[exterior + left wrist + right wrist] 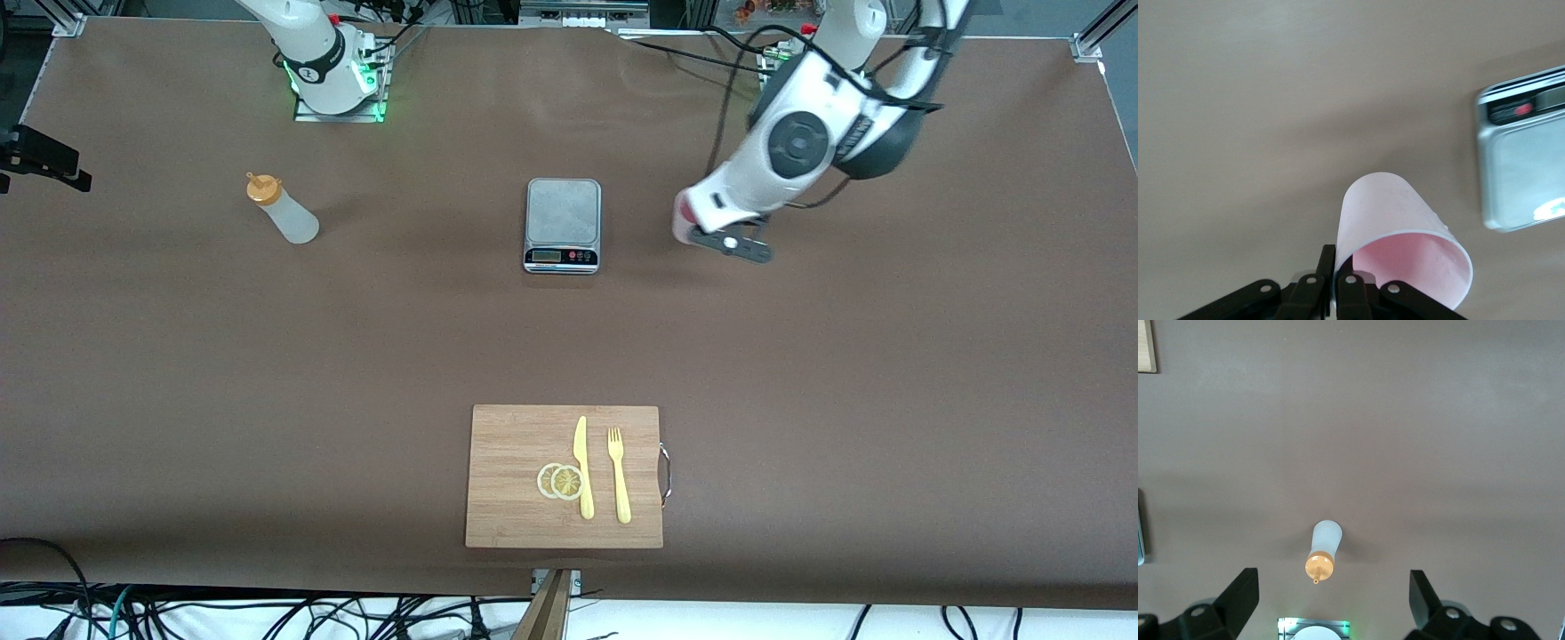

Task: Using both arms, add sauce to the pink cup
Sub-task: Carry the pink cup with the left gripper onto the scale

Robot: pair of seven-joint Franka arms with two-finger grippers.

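Front view, largest to smallest. Table (267, 373): brown surface, wide bare stretches between the items and toward both ends.

Left arm (800, 142): reaches down over the table beside the scale, toward the left arm's end. Left gripper (1335, 283): clenched on the rim wall of the pink cup (1401, 243), which it holds tilted above bare table with clear room all round.

Cutting board (507, 471): near the table's front edge, carrying a yellow knife (582, 467), a yellow fork (619, 476) and two lemon slices (560, 481).

Scale (563, 224): mid-table, platform bare, well apart from the board.

Sauce bottle (283, 210): upright, toward the right arm's end, well apart from the scale.

Right gripper (1331, 607): high over the sauce bottle, fingers spread wide, holding nothing.
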